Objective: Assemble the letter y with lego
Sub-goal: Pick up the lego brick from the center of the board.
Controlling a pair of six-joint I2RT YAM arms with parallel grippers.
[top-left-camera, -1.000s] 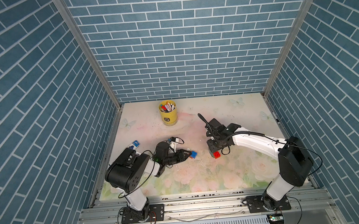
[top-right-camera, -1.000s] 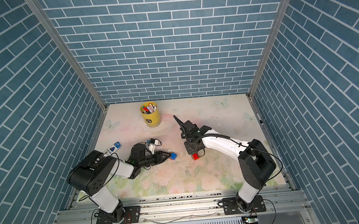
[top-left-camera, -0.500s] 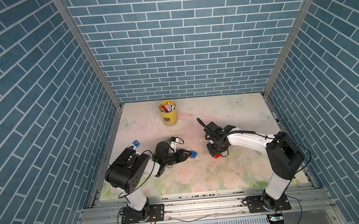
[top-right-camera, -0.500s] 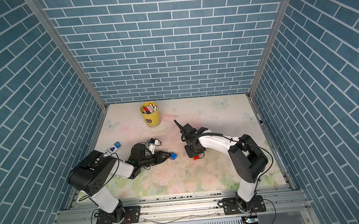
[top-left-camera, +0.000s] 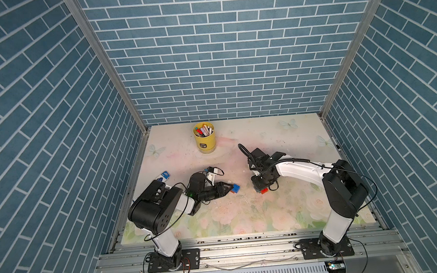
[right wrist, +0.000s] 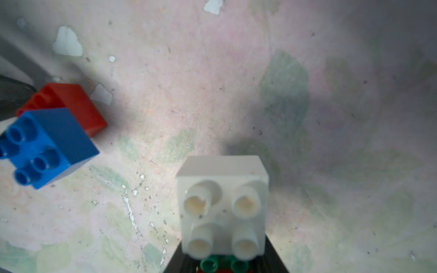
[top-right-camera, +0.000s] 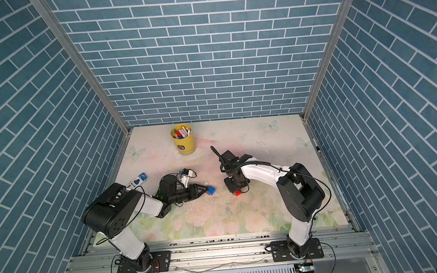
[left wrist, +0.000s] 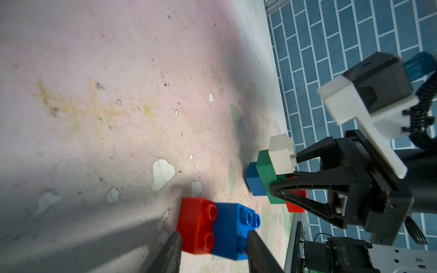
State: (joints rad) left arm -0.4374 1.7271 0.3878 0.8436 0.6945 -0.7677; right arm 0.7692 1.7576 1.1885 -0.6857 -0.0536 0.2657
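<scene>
Left gripper (left wrist: 212, 234) is clamped on the pair (left wrist: 224, 227), one finger (left wrist: 171, 250) against the red brick (left wrist: 196, 222) and the other against the blue brick (left wrist: 234, 227), the blue snapped offset onto the red's stud face, with their studs facing the right wrist camera. In both top views the pair sits at that gripper's tip, low over the table (top-left-camera: 245, 220), left of centre; whether it touches the surface, can't tell. Over to the right gripper (left wrist: 285, 175): its jaws are drawn in on the cluster (left wrist: 269, 175), one finger on each side. On the cluster, the white brick (left wrist: 281, 156) and a second red (left wrist: 295, 205) sit on the stud face of the green bar (left wrist: 266, 182) at opposite ends, and a second blue (left wrist: 254, 183) is on the bar's other face. From above, only that red peeks out under the right gripper, near the middle of the table. Pair and cluster are near each other but apart, with bare table between them. A yellow cup (top-left-camera: 205, 143) of pens stands well back by the wall
</scene>
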